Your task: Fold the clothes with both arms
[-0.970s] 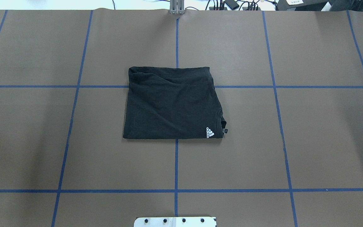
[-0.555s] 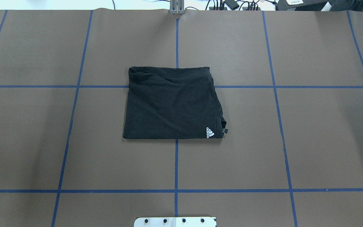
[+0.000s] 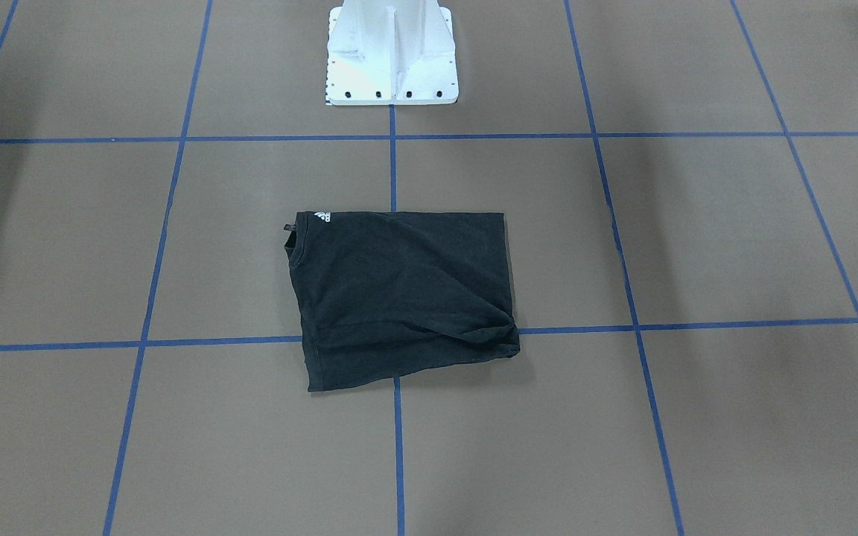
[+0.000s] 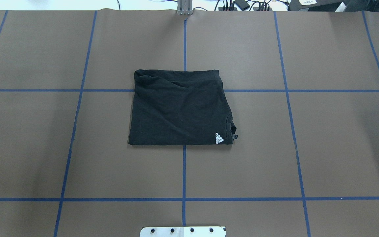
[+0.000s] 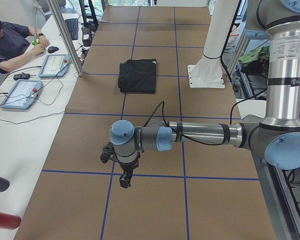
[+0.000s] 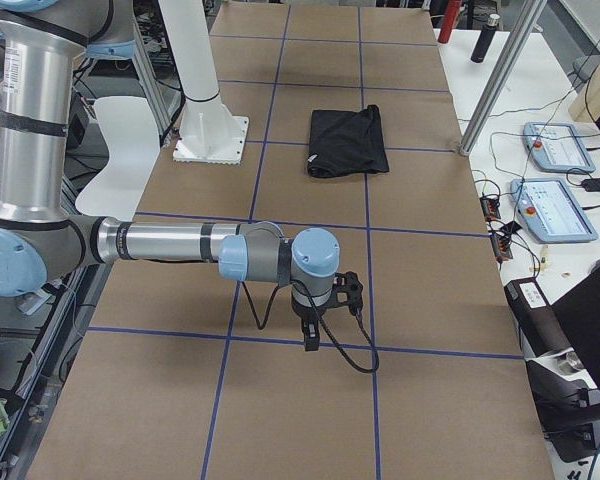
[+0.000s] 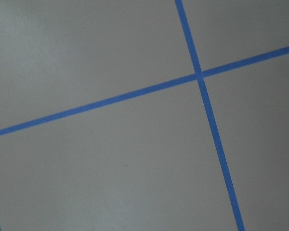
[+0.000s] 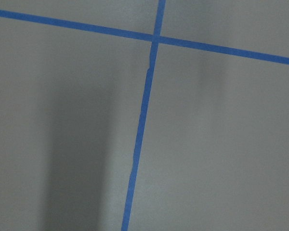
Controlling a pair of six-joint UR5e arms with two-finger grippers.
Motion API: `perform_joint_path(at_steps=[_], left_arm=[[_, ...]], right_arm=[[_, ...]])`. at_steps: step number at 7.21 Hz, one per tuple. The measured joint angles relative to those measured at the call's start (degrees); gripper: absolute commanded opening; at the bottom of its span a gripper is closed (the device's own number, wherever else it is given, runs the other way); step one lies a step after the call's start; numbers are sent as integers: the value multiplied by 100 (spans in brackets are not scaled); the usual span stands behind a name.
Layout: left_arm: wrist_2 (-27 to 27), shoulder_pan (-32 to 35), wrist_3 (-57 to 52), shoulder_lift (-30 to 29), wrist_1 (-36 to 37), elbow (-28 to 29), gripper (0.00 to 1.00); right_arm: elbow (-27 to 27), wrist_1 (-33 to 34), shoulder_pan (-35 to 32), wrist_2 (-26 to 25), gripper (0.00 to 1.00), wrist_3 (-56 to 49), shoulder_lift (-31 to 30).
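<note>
Centre of the overhead frame: black t-shirt [image 4: 179, 108], folded to a compact rectangle, flat on the brown table [image 4: 341, 148] across a crossing of blue tape lines [image 4: 184, 171]; slight rumple at its upper left, white collar logo [image 4: 219, 138] at its lower right. Lower centre of the left-side view: left gripper [image 5: 124, 181], pointed down over bare table, well apart from the t-shirt, probably parked there to leave the fold undisturbed; pincer state not discernible. Centre of the right-side view: right gripper [image 6: 309, 340], likewise clear of the t-shirt; spread or pressed together, cannot tell. Folding judged essentially done.
</note>
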State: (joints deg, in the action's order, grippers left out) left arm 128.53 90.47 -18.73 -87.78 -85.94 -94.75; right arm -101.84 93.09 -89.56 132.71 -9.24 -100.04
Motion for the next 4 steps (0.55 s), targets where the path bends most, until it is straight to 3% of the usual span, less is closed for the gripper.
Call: perform_joint_path(at_steps=[4], left_arm=[[-2,-27,-108,-3,32,-340,100]], right_arm=[[-11,-1,1,9,100,1,14]])
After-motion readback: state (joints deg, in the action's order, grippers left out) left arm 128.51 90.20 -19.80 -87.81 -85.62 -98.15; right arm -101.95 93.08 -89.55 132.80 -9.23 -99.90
